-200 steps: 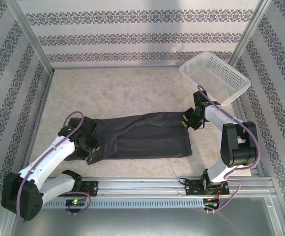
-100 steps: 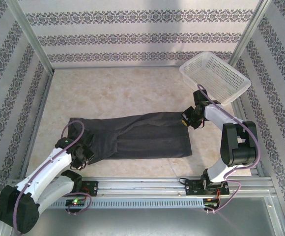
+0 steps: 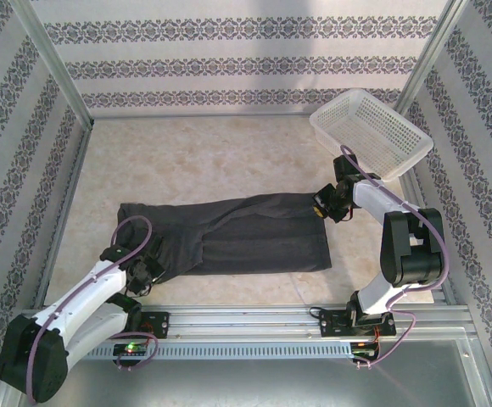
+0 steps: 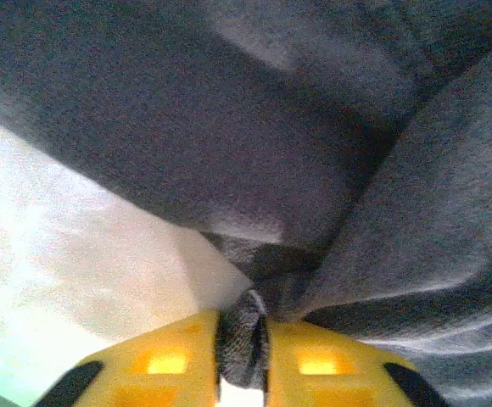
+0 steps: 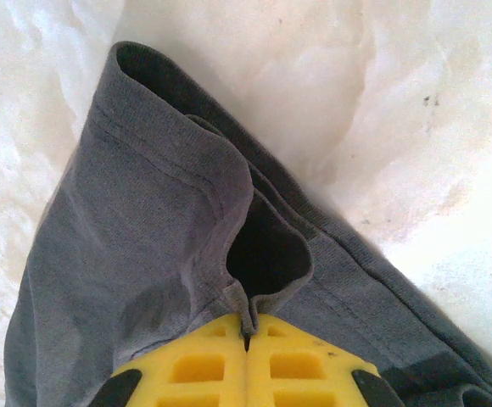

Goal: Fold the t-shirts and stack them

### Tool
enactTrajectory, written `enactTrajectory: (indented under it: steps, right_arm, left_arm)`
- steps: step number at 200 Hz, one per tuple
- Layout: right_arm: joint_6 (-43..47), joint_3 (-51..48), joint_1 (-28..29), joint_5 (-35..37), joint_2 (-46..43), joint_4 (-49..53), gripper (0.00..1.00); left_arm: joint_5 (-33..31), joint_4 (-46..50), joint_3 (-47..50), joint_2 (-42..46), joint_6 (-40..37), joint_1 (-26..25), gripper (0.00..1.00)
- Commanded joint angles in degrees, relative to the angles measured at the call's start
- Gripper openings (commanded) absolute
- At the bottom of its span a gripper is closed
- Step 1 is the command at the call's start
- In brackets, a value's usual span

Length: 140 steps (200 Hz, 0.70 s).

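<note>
Left wrist view showed the left hand pinching a thin bunch of t-shirt; a hard pull might have slipped it free. The right hand pinched a hem fold. The t-shirt lay on the table between them, near-left corner to far-right.

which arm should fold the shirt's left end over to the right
Left, probably: the left fingers pinch the dark charcoal-grey cloth t-shirt at that end, while the right fingers hold its hem at the opposite end, near the white plastic mesh basket.
</note>
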<state>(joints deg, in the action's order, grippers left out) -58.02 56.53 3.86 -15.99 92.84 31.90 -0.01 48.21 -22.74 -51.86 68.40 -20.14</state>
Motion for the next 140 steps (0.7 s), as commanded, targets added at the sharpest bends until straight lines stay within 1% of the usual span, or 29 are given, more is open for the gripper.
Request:
enactTrajectory:
  steps: [1, 15, 23, 51, 71, 140]
  right_arm:
    - [1.27, 0.25, -0.31, -0.37, -0.17, 0.64, 0.0]
    - [1.24, 0.13, -0.25, -0.44, -0.32, 0.58, 0.0]
    - [1.33, 0.08, -0.25, -0.53, -0.37, 0.61, 0.0]
    - [1.84, 0.63, -0.17, -0.12, -1.6, 1.76, 0.0]
    - [2.85, 0.95, -0.08, 0.6, -3.24, 3.52, 0.0]
    - [4.03, -2.46, -0.17, 1.15, -9.53, 7.29, 0.0]
  left_arm:
    - [-3.42, -7.37, -0.09, -0.54, 0.33, 0.31, 0.12]
    - [-5.09, -5.78, -1.63, 0.43, 0.52, 0.35, 0.06]
    - [-6.32, -3.54, -3.15, 1.04, 0.42, 0.36, 0.0]
    - [-12.87, 9.74, -10.25, 4.58, 2.52, 0.41, 0.0]
    - [-16.4, 15.97, -14.71, 7.04, 3.41, 1.41, 0.0]
    - [-20.15, 21.68, -21.67, 7.57, 0.69, 9.31, 0.0]
